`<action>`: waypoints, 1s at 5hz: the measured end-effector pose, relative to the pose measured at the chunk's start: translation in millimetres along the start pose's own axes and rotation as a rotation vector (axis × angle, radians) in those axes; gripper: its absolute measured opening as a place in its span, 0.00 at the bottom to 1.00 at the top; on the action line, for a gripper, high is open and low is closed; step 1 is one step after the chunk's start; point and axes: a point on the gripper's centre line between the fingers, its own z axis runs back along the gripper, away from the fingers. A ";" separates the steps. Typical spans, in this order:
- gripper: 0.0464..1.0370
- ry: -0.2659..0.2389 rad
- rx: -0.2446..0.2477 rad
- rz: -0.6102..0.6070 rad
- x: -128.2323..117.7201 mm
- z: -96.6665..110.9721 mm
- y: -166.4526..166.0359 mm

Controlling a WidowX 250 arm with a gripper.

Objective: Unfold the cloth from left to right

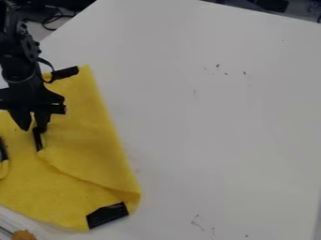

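Right now, the black gripper [33, 128] hangs over the yellow cloth [78, 164], by a thin black strip.
Its two fingers are a little bit apart, and I can't tell if the tip of the black strip [39, 140] is between them or just under them. The cloth is on the left part of the white table [219, 117], under the gripper and around it. It is long from top to bottom, and its long fold is on the right of the gripper. The strip points down from the finger ends, at the edge of the folded-over part. So I think the gripper should pinch there, lift, and go right, over that long fold.
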 end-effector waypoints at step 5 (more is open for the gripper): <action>0.00 0.002 0.070 -0.095 36.2 31.4 -24.6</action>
